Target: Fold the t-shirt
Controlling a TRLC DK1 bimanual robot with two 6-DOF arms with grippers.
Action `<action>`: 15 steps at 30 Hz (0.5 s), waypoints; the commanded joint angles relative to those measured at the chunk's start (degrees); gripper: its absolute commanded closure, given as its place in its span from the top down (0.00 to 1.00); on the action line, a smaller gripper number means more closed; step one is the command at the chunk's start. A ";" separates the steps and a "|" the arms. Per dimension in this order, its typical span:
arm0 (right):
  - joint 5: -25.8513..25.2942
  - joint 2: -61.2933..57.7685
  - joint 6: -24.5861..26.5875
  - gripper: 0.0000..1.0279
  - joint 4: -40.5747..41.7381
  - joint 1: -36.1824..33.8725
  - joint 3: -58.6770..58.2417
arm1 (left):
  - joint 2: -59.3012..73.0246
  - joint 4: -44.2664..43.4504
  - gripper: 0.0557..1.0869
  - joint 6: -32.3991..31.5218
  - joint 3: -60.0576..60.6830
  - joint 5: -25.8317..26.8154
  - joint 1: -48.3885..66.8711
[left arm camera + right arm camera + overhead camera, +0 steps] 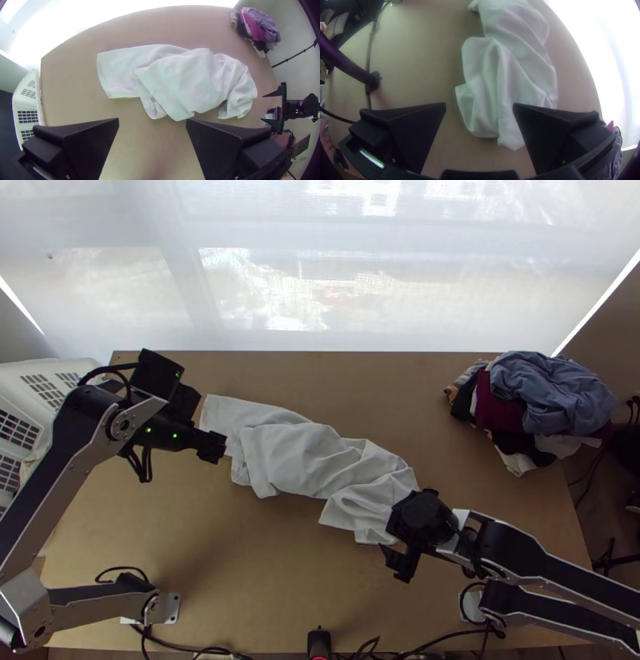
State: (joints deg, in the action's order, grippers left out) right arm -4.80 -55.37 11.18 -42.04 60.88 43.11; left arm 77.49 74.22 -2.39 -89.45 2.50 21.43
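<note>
The white t-shirt [300, 460] lies bunched and wrinkled in a long strip, slanting from the table's upper left toward the right arm. At its left end, my left gripper [212, 448] is over or beside the cloth's edge. In the left wrist view the left gripper [152, 123] stands open, the shirt [186, 80] beyond its fingers. By the shirt's lower right end is my right gripper [400, 548]. The right wrist view has the right gripper [480, 108] open, with the shirt's end [510, 110] lying below and between its fingers, not pinched.
A pile of dark, red and blue clothes [544, 404] sits at the table's upper right. A white basket [32, 388] stands off the left edge. Bare wooden table [264, 564] lies on the near side of the shirt, with cables along the near edge.
</note>
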 commanded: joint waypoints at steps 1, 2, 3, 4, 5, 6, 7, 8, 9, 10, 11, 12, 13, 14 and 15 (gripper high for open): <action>3.04 -6.59 -1.07 0.90 6.53 3.10 -2.60 | -4.81 -3.20 0.95 0.20 9.91 0.13 -3.85; 3.30 -7.73 -1.07 0.90 7.24 3.10 -2.60 | -5.07 -3.81 0.95 0.02 10.96 0.13 -3.85; 3.57 -8.79 -1.07 0.86 7.94 3.10 -2.60 | -5.25 -4.25 0.95 -0.24 11.84 0.13 -3.85; 4.01 -9.58 -1.16 0.84 8.56 3.10 -2.68 | -5.34 -4.52 0.95 -0.42 12.37 0.13 -3.76; 4.45 -10.37 -1.25 0.84 9.17 3.10 -2.77 | -5.34 -4.69 0.95 -0.51 12.81 0.13 -3.85; 4.80 -10.98 -1.51 0.84 9.43 3.19 -2.86 | -5.34 -4.78 0.95 -0.51 12.90 0.13 -3.85; 5.15 -11.69 -1.51 0.84 10.05 3.28 -3.12 | -5.34 -4.78 0.95 -0.42 12.98 0.13 -4.03; 5.41 -12.39 -1.86 0.84 10.49 3.37 -3.47 | -5.34 -4.96 0.95 -0.42 12.98 0.13 -4.29; 5.76 -13.18 -2.39 0.84 11.10 3.72 -3.65 | -5.34 -4.96 0.95 -0.24 12.98 0.13 -4.64; 6.29 -13.80 -2.92 0.80 11.46 3.89 -3.74 | -5.25 -4.96 0.95 0.02 12.98 0.13 -5.17; 6.99 -14.32 -3.53 0.78 12.16 3.89 -3.83 | -5.25 -4.96 0.95 0.11 12.98 0.13 -5.43; 7.52 -14.85 -4.32 0.76 12.77 4.07 -3.91 | -5.16 -4.96 0.95 0.20 12.98 0.13 -5.61; 8.05 -15.47 -4.85 0.76 13.21 4.16 -3.91 | -5.16 -4.96 0.95 0.37 13.07 0.13 -6.05; 8.23 -16.08 -5.38 0.76 13.57 4.24 -4.09 | -5.16 -4.96 0.95 0.64 13.16 0.13 -6.49; 8.40 -16.70 -5.47 0.76 14.00 4.24 -4.35 | -5.16 -4.96 0.95 0.72 13.25 0.13 -6.75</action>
State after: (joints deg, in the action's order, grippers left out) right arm 1.19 -67.72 8.05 -31.09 64.36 39.79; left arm 72.66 69.69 -2.48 -77.65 2.59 16.67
